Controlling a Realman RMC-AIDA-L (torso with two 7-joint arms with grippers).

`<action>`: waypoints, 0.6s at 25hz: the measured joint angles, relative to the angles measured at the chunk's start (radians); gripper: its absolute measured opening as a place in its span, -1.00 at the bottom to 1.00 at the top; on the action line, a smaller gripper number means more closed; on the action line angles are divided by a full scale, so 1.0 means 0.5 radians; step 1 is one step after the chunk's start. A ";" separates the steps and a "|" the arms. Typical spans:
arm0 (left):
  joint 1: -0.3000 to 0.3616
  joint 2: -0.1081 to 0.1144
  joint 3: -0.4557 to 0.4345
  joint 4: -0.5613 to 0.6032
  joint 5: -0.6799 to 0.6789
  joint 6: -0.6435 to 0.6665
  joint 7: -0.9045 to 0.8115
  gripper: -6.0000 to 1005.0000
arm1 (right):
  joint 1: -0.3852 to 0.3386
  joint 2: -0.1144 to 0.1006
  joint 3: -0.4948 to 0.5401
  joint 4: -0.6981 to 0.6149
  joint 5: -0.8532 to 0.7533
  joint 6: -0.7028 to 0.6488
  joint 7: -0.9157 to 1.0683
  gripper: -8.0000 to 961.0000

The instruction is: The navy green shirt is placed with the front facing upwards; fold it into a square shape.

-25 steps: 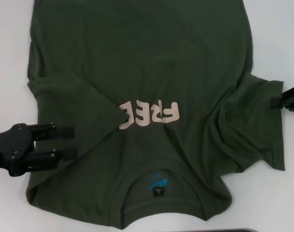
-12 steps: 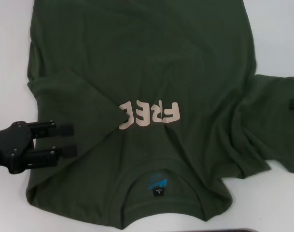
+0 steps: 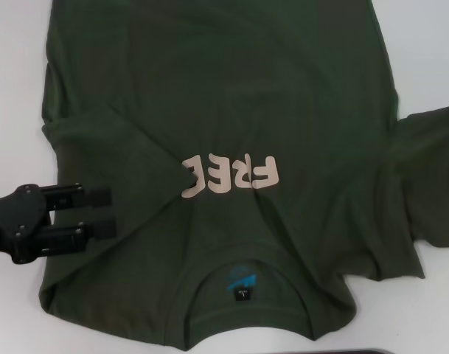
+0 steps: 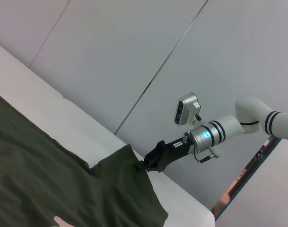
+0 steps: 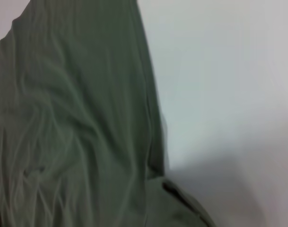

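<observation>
White table (image 3: 10,88), shirt (image 3: 224,96) spread flat, lettering up.
Your right claw (image 4: 140,166) pinches the sleeve just beyond its tips, body of cloth lying inward; left claw (image 3: 106,214) hovers unclenched over the opposite shoulder.

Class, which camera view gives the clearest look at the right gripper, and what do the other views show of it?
The left wrist view: the right gripper appears whole there, at the end of its white arm, shut on the edge of the navy green shirt sleeve. The head view does not show it at all, and the right wrist view shows only shirt fabric and table.
</observation>
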 joint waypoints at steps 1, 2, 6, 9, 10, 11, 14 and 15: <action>0.001 0.000 0.000 0.001 0.000 0.002 -0.001 0.32 | -0.008 -0.001 0.003 -0.015 -0.001 0.000 0.010 -0.96; 0.002 0.000 0.000 0.001 0.000 0.003 -0.002 0.32 | -0.017 -0.002 0.006 -0.032 -0.003 0.001 0.021 -0.96; 0.004 0.000 0.000 0.003 0.000 0.005 -0.003 0.32 | -0.059 -0.005 0.049 -0.116 -0.005 -0.009 0.057 -0.96; 0.003 0.000 0.000 0.003 0.000 0.006 -0.005 0.32 | -0.074 -0.011 0.092 -0.137 -0.005 -0.024 0.062 -0.96; 0.003 -0.001 0.000 0.003 0.000 0.006 -0.006 0.32 | -0.075 -0.012 0.100 -0.137 -0.005 -0.030 0.061 -0.96; 0.002 -0.002 0.000 0.003 0.000 0.006 -0.006 0.32 | -0.072 -0.011 0.103 -0.132 -0.005 -0.037 0.057 -0.96; 0.001 -0.005 0.004 0.003 0.001 0.006 -0.006 0.32 | -0.049 0.009 0.089 -0.121 0.000 -0.069 0.039 -0.96; 0.001 -0.006 0.004 0.003 0.002 0.006 -0.006 0.32 | -0.037 0.018 0.083 -0.120 -0.001 -0.085 0.029 -0.96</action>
